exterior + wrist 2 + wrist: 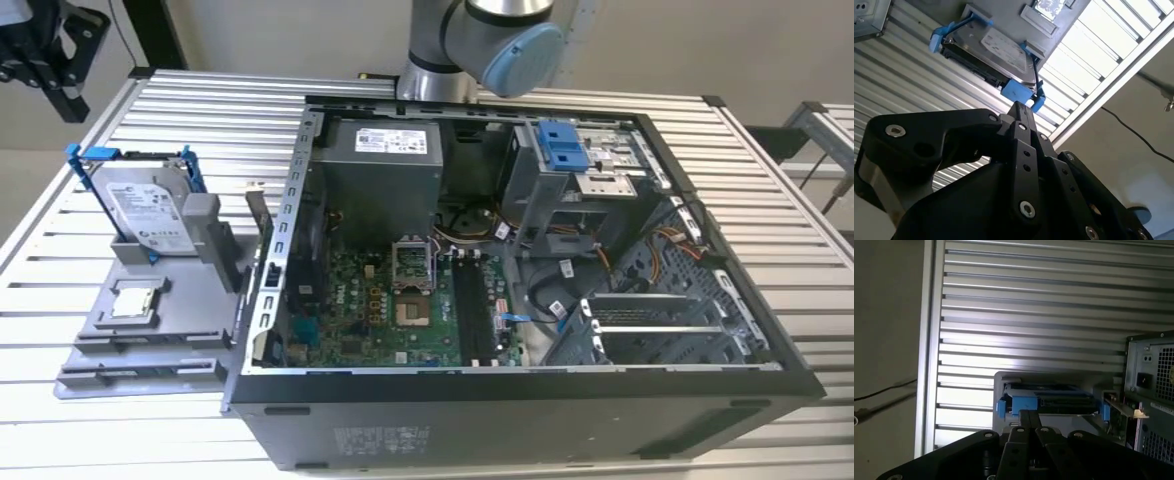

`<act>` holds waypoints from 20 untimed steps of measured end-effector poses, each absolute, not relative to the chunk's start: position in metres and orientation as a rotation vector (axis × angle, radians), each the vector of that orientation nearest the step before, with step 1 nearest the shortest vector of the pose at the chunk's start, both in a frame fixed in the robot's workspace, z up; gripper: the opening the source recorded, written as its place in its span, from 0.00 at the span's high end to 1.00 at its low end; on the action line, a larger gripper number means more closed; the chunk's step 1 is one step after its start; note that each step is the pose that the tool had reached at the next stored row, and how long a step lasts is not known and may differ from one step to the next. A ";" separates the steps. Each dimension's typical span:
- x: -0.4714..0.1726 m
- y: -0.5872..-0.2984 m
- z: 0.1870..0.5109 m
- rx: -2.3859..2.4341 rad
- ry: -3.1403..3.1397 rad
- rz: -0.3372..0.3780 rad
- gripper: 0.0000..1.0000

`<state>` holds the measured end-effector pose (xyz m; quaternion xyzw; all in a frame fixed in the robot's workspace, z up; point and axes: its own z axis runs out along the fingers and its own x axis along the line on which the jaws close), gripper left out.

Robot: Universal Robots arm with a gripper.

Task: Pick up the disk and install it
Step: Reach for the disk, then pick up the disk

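The disk (140, 205) is a silver-grey drive with a white label and blue rails. It stands tilted on edge in a grey holder (180, 315) at the exterior view's left, beside the open computer case (534, 400). My black gripper (60, 95) hangs above and behind the disk, apart from it, near the table's far corner. In both wrist views the fingers (1021, 130) (1026, 422) lie together, shut on nothing, pointing toward the disk (996, 50) (1054, 402) and its blue rail end (1016, 92).
A small square silver chip (134, 300) lies on the grey holder below the disk. Inside the case are the motherboard (400, 300), a power supply (387, 165) and a drive bay with a bright-blue latch (563, 145). The arm's base (467, 40) stands behind the case on the slatted table (174, 110).
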<state>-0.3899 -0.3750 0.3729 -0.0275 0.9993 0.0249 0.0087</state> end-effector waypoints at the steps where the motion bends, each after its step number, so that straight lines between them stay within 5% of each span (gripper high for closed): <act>1: -0.390 -0.375 0.373 -0.086 3.122 0.078 1.00; 20: -0.390 -0.376 0.373 -0.140 3.121 0.078 1.00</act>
